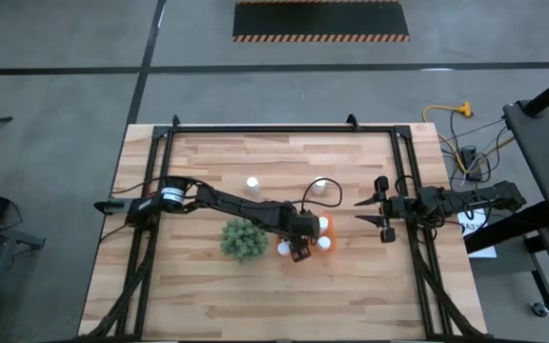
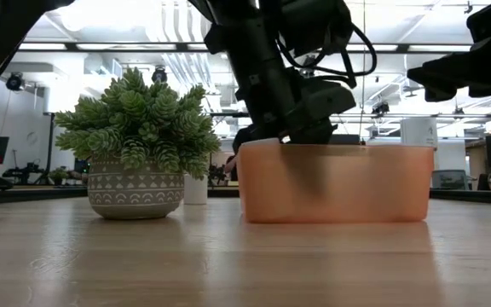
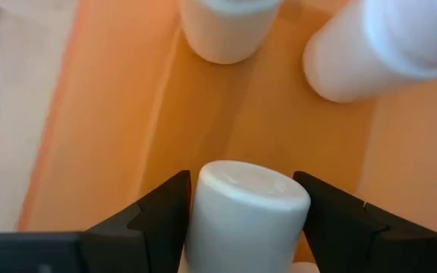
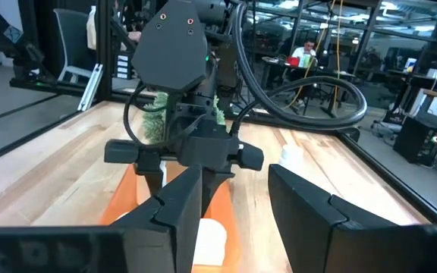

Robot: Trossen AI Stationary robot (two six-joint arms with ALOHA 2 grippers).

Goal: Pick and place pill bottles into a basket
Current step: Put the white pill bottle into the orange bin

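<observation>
The orange basket [image 1: 330,233] stands at the table's middle, right of the green plant [image 1: 242,238]. My left gripper [image 1: 300,250] reaches down into the basket and is part open around a white pill bottle [image 3: 245,205]. Two more pill bottles [image 3: 222,30] [image 3: 370,45] are inside the basket, beyond that one. Two pill bottles [image 1: 253,184] [image 1: 321,187] stand on the wood toward the far edge. My right gripper [image 1: 358,211] waits level at the table's right, pointing at the basket, a narrow gap between its fingers and nothing in it. My left gripper has the pill bottle between its two open fingers, one finger [image 3: 161,216] on each opposite side of its white wall [image 3: 203,227]. The fingers slant steeply down from the table's left. The bottle is inside the basket; whether it touches the floor I cannot tell.
The potted plant [image 2: 139,141] stands close to the basket's left wall [image 2: 254,183], beside my left arm. Black frame rails [image 1: 274,129] run along the table's far edge and sides. Bare wood lies near the front edge.
</observation>
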